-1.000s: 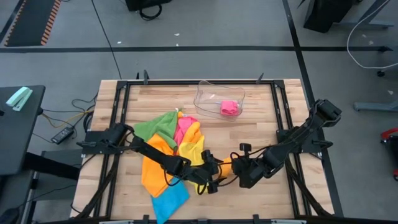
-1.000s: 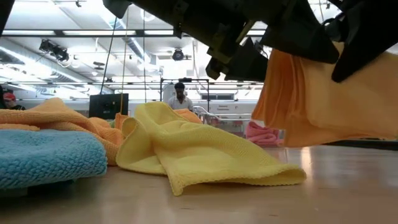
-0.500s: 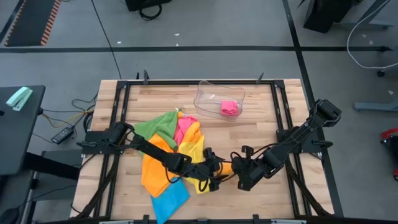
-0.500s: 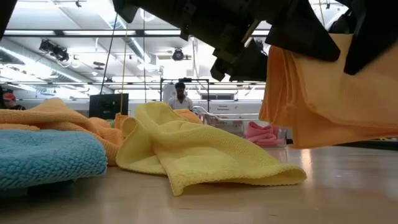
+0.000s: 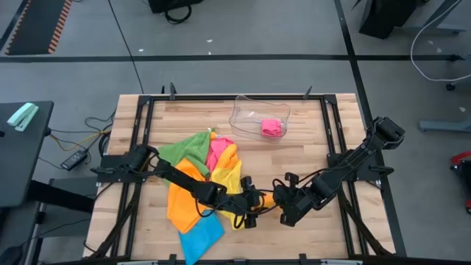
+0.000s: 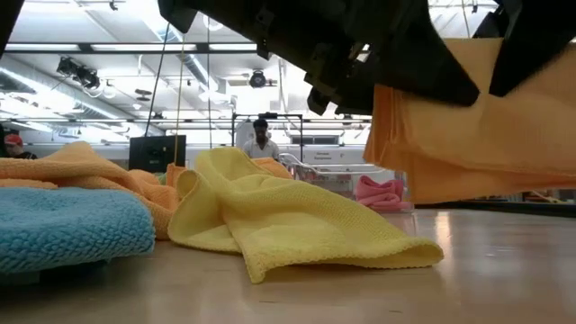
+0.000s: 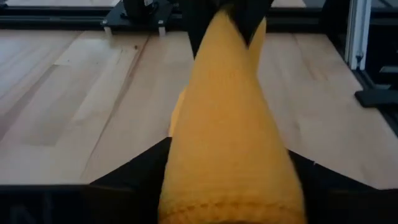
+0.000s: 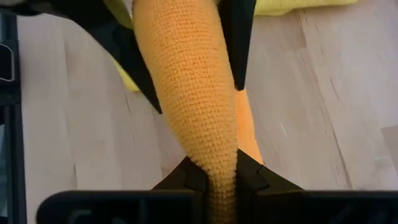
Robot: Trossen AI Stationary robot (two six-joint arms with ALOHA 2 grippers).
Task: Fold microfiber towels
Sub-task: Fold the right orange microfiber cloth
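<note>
An orange towel (image 5: 266,197) is strung between my two grippers over the table's near middle. In the low view it (image 6: 468,135) hangs clear of the wood. My left gripper (image 5: 254,207) reaches in from the left and my right gripper (image 5: 282,208) from the right, the right shut on one end, the left still half open and closing around the other. A heap of loose towels rests on the table at the left: yellow (image 6: 288,225), a second orange one (image 5: 184,195), green (image 5: 184,149), pink (image 5: 217,153) and blue (image 5: 200,237). My left gripper has the towel's bunched end (image 7: 231,180) between its two fingers, which come in nearly level from the table's left. The cloth fills the gap and runs on to the other gripper. How many layers it holds cannot be told. My right gripper pinches the towel's other end, gathered into a narrow roll (image 8: 219,174), between its two fingers. They slant down from the table's right. The cloth runs from them across to the left gripper, lifted off the table.
A clear plastic tray (image 5: 250,110) stands at the far middle with a folded pink towel (image 5: 271,127) inside. Bare wood lies right of the grippers and along the near edge. Black frame rails border the table. A person stands far off in the room.
My right gripper has rolled at the wrist without leaving its place. The hanging orange towel has turned with it; in the low view its lower edge now sits a little higher and it spreads wider.
</note>
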